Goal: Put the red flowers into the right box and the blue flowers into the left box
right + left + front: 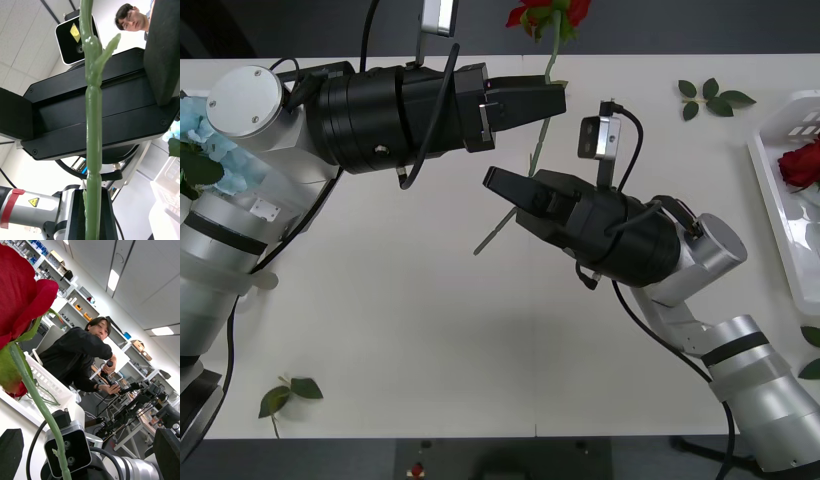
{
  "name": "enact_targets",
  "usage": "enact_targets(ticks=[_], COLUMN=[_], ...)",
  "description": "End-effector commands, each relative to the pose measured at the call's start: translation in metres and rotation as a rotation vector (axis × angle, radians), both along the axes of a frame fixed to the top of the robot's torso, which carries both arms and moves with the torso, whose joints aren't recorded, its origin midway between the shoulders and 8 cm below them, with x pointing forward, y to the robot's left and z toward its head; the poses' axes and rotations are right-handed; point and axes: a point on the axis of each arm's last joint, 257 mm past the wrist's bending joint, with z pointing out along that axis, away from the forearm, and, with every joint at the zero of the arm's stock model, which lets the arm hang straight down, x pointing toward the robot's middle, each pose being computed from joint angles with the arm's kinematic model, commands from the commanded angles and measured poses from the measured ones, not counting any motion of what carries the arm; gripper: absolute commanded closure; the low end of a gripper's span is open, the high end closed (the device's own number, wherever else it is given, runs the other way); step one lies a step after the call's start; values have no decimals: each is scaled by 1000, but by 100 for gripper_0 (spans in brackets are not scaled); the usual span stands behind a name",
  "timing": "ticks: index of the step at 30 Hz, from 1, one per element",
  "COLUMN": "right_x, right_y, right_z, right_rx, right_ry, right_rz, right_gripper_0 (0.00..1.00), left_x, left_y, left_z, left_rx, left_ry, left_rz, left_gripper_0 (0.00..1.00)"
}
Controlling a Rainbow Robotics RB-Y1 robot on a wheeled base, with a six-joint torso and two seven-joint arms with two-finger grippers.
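One of the red flowers (545,14) is held in the air over the table's far middle, bloom up, its thin green stem (515,200) slanting down. My right gripper (494,179) is shut on that stem partway down. My left gripper (561,101) faces it from the left, and its black fingers (167,453) stand open on either side of the stem (37,401) without touching it. The right box (778,190) holds another red flower (802,164) at the table's right edge. The blue flowers (198,130) lie at the far left, beside the left arm, in the left box (167,187).
Loose green leaf sprigs lie at the back right (711,97), near the front left edge (288,393) and at the right edge (812,352). The white table (400,330) stretches bare in front of the arms.
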Motion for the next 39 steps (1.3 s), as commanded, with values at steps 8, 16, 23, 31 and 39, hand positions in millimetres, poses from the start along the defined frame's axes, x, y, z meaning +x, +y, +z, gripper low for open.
enact_targets(ticks=[8,16,23,31,39], right_x=[37,91,118,132,122], right_y=[-37,-110,-216,-355,-481], right_z=[-27,-83,-99,-82,-60], right_rx=[-276,-629,-938,-1281,-1552], right_ry=[-13,136,285,429,461], right_rz=[-98,-264,-411,-672,-931], right_gripper_0=[100,100,100,100,100], left_x=[-4,2,9,18,19], left_y=[4,29,69,110,150], left_z=[14,1,-24,-48,-56], left_rx=[-19,67,225,357,441], left_ry=[-55,-96,-174,-282,-362], left_rz=[4,26,52,57,4], left_gripper_0=[0,0,0,0,0])
